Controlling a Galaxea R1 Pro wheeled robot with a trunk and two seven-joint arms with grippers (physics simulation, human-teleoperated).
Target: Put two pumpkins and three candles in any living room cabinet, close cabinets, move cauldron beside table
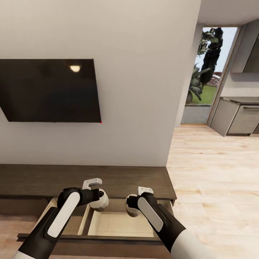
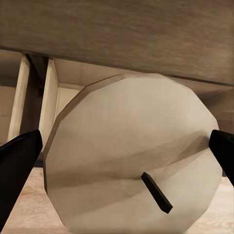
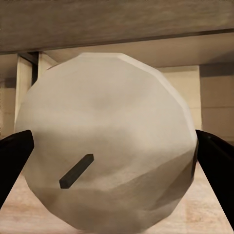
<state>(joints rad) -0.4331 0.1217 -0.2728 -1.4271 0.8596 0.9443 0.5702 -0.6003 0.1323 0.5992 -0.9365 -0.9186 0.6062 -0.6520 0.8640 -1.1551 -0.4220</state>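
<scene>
Two candles in view, one per gripper: left candle (image 2: 129, 156) and right candle (image 3: 105, 146), both cream, faceted, stubby, each w/ a short dark wick. Left gripper (image 2: 122, 156) and right gripper (image 3: 114, 158) are each closed around their candle (fingers at both sides). Both hang over the cabinet's (image 1: 32, 178) open drawer (image 1: 118, 223), pale inside, below the wall TV (image 1: 50, 90).

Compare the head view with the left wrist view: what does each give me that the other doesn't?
Head view alone: the black wall-mounted TV, the doorway to the garden, the right gripper holding a second cream stubby candle, and the long dark-brown wooden cabinet as a whole. Left wrist view alone: the candle's flat end with its dark wick between the fingers. Both: the left gripper's cream candle over the open pale-wood drawer.
</scene>
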